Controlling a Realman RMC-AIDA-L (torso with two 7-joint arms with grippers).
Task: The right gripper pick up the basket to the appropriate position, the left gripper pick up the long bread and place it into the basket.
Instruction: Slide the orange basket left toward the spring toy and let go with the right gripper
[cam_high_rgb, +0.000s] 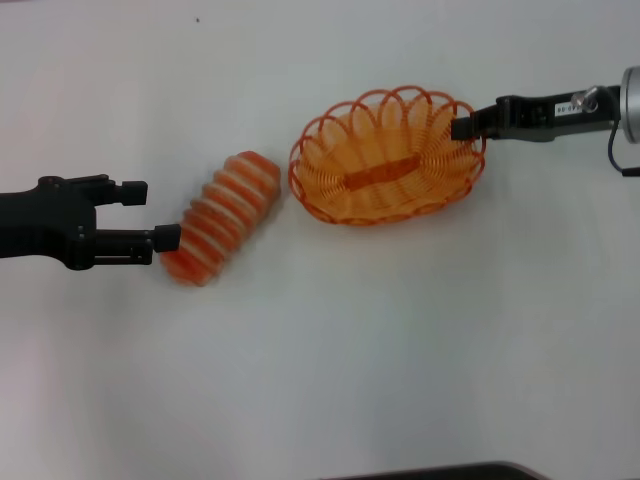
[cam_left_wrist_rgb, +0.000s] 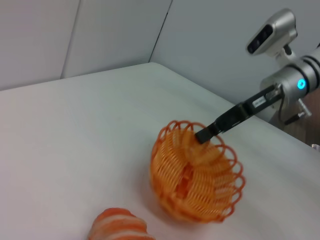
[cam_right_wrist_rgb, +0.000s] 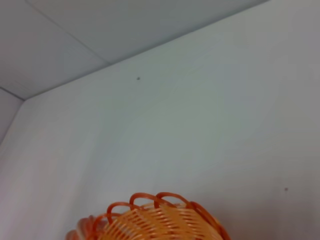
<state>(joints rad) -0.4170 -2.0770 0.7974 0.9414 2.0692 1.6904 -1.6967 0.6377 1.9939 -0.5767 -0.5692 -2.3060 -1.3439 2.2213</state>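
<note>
Your left gripper (cam_high_rgb: 158, 214) stands with its jaws apart, its lower finger above the near end of the long bread (cam_high_rgb: 222, 231). The loaf lies on the white table (cam_high_rgb: 320, 380), its long axis slanting away from that gripper toward the basket (cam_high_rgb: 385, 158) just beside its far end. Your right gripper (cam_high_rgb: 466, 127) sits at the basket's right rim, seemingly pinching the wire, so the left arm is plainly nearer the loaf
</note>
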